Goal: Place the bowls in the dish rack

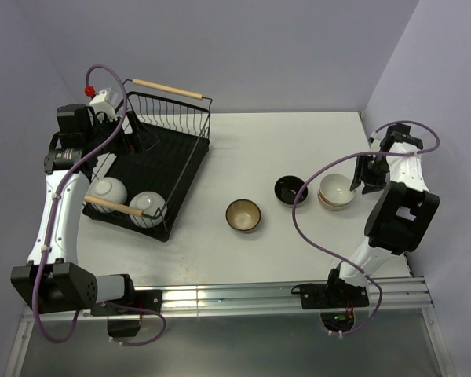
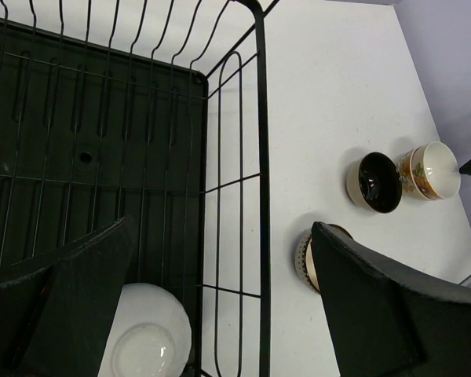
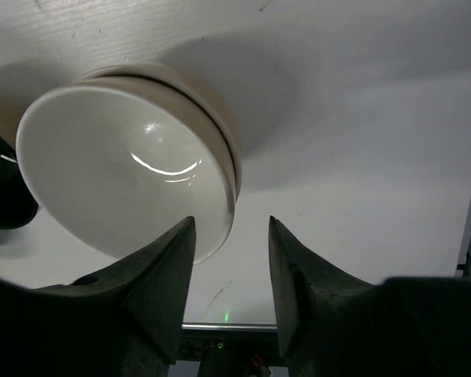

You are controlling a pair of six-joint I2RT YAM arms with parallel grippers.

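**Load status: two of six bowls racked, four left on the table**

**Done.** The dish rack (image 1: 161, 161) stands at the left of the overhead view. Two white bowls (image 1: 108, 189) sit side by side in its lower end, just inside the wooden handle there. I see no bowls in the upper part of the rack, so I judge there is room for the others.

**Left to do.** Four bowls stand on the table (image 1: 298, 141), well apart from the rack:
- the brown bowl (image 1: 242, 215), near the centre of the frame;
- the black bowl (image 1: 290, 189), up and to the right of the brown one;
- two cream bowls (image 1: 336, 191), nested one in the other, just beside the black bowl on its right.

I judge the task about one third complete.

**Claw state.**
- My left claw (image 2: 224, 228) hangs over the rack with its jaws wide apart and holds nothing. One white bowl shows below it at the bottom of the wrist view.
- My right claw (image 3: 231, 221) is at the cream stack, right of centre in the overhead view. Its jaws stand at a medium gap. The rim of the upper cream bowl (image 3: 125, 157) reaches the mouth of that gap, close to one finger. Bare table shows between the tips, so I do not count the bowl as gripped.

**Step in hand.** By my reading, this is the pickup of the upper cream bowl.
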